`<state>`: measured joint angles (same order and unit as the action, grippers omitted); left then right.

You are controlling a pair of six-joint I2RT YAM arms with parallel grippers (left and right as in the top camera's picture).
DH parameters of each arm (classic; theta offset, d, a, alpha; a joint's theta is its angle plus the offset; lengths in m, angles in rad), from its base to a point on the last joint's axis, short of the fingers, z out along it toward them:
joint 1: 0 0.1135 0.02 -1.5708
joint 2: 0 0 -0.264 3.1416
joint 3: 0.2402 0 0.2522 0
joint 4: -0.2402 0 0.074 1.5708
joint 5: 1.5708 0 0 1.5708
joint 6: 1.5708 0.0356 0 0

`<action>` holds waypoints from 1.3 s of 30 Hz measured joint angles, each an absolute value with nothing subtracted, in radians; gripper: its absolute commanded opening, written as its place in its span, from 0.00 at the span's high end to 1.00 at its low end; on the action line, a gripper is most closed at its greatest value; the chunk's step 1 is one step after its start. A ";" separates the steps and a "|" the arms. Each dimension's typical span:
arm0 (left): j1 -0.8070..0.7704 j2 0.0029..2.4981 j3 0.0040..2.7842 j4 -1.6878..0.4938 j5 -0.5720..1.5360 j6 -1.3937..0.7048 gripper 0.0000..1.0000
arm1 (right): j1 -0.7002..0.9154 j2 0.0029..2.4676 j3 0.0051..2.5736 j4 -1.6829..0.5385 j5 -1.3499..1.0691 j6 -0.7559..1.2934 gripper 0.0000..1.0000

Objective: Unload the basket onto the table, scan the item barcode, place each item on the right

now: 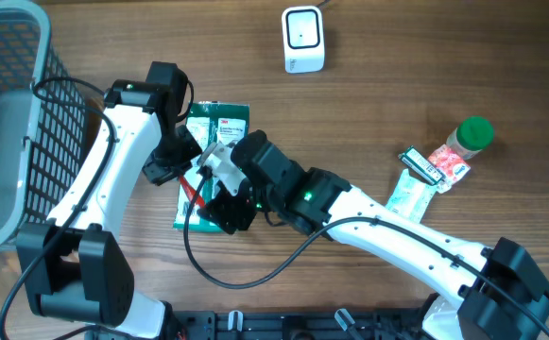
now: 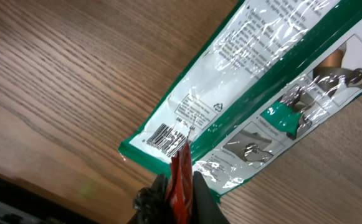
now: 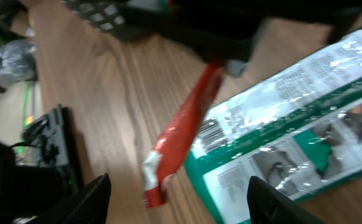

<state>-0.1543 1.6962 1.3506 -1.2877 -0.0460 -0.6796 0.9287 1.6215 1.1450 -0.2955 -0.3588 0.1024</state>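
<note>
Red sachet (image 3: 181, 137) in left gripper's (image 2: 182, 191) pinch; right gripper (image 3: 177, 202) spread, empty. Grasp looks made; next, pass the sachet to right gripper.

a grey wire basket (image 1: 61, 104) is standing at the left edge of the wooden bench (image 1: 397, 76). a flat green and white pack (image 1: 219, 121) is lying near the middle of the bench, partly hidden in the overhead view. its clear film is catching the light, and a barcode is showing at one corner. over on the right, a green-capped bottle (image 1: 472, 134) is sitting against a red and white packet (image 1: 450, 163). a small dark bar (image 1: 420, 164) is lying just beside that packet, and a pale pouch (image 1: 408, 196) is lying close below them.
</note>
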 measured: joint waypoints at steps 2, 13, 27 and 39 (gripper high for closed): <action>-0.154 1.696 1.351 -1.293 -0.043 -0.680 0.96 | 0.929 1.626 1.145 -0.281 -0.341 0.099 0.30; -0.154 1.696 1.351 -1.295 -0.010 -0.680 0.96 | 0.960 1.730 1.141 -0.223 -0.340 0.099 0.34; -0.154 1.696 1.351 -1.295 -0.002 -0.680 0.96 | 0.965 1.732 1.141 -0.213 -0.340 0.100 0.40; -0.154 1.696 1.351 -1.286 -0.002 -0.687 0.71 | 0.966 1.771 1.139 -0.194 -0.352 0.115 0.96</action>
